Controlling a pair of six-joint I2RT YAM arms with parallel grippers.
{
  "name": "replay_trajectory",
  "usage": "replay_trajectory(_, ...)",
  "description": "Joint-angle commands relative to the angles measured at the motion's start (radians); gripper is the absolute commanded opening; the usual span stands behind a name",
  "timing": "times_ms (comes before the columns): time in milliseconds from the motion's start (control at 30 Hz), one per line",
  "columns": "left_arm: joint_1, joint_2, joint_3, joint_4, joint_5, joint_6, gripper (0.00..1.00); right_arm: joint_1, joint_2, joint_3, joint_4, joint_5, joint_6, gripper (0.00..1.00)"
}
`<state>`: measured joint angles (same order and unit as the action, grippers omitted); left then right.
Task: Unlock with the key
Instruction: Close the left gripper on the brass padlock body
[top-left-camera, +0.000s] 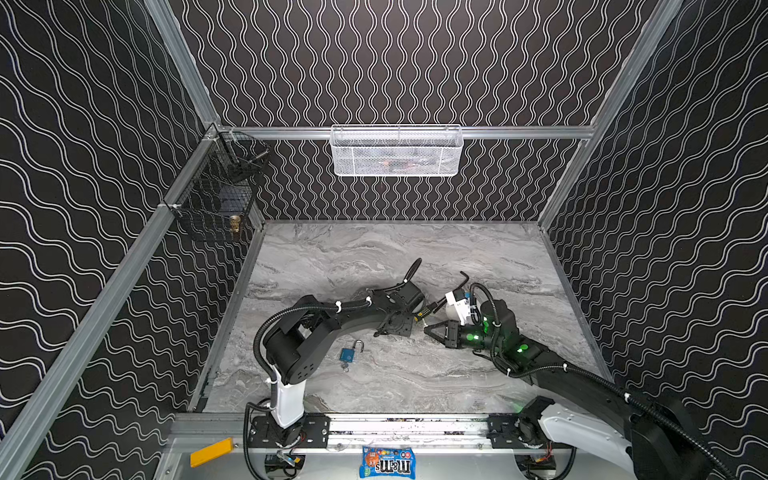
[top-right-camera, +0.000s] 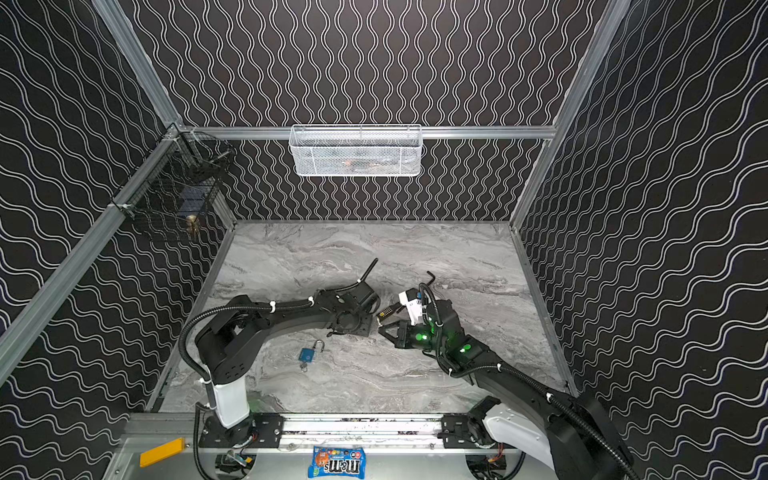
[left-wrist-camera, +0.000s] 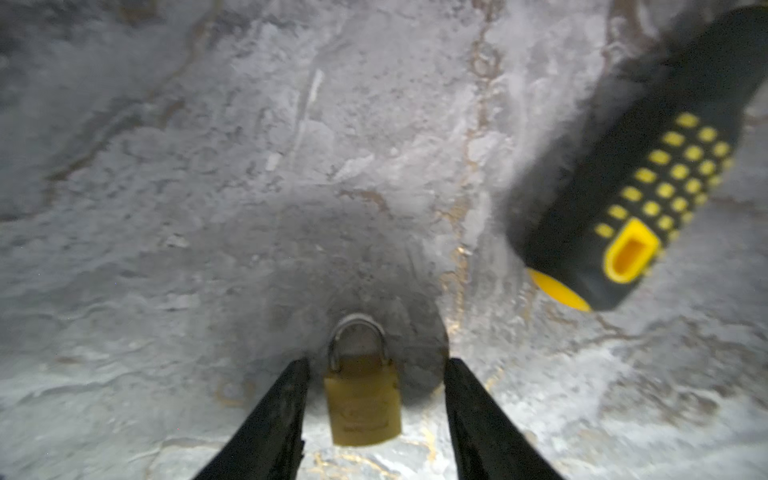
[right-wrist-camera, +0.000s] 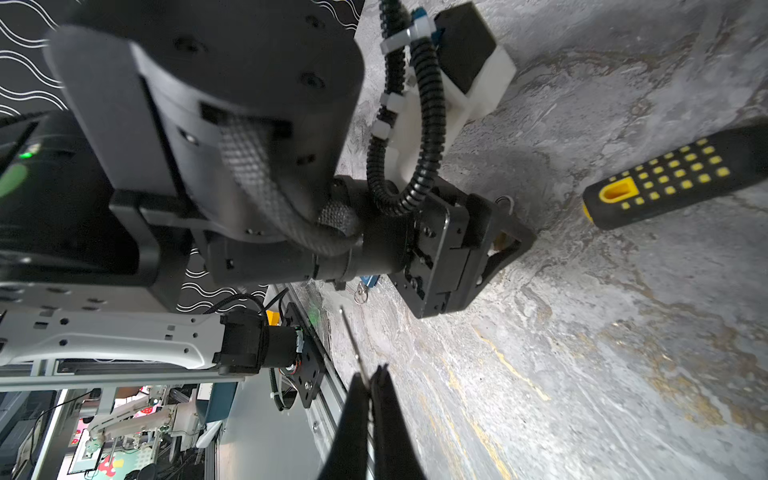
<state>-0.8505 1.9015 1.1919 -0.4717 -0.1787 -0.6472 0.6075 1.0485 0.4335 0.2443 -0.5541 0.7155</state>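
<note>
Straddling brass padlock (left-wrist-camera: 362, 409) near centre of tabletop (left-wrist-camera: 208, 208) with left gripper (left-wrist-camera: 376, 362) parted, clear of it; hidden under arm in both top views. Pinching thin key (right-wrist-camera: 351, 332), edge-on and indistinct, in closed right gripper (right-wrist-camera: 370, 372).

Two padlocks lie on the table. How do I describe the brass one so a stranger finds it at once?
On the marble table, find the left gripper, pointing down. The brass padlock lies between its two black fingers, touching neither. Its neighbour, the blue padlock, lies apart in the open.
</note>
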Motion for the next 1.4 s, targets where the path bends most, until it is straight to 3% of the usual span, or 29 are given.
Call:
replay_trajectory(0, -0.011, 0.022, 0.008, -0.127, -0.038, -0.038, 0.54, -0.002, 0.012, 0.003, 0.023, -0.026, 0.006, 0.00)
replay_trajectory(867, -0.035, 0.035, 0.003, -0.144, -0.083, -0.058, 0.34, -0.006, 0.020, 0.004, 0.030, -0.029, 0.007, 0.00)
replay_trajectory(1367, -0.035, -0.031, -0.004, -0.131, -0.087, -0.083, 0.23, -0.006, 0.003, 0.022, -0.019, -0.028, 0.002, 0.00)
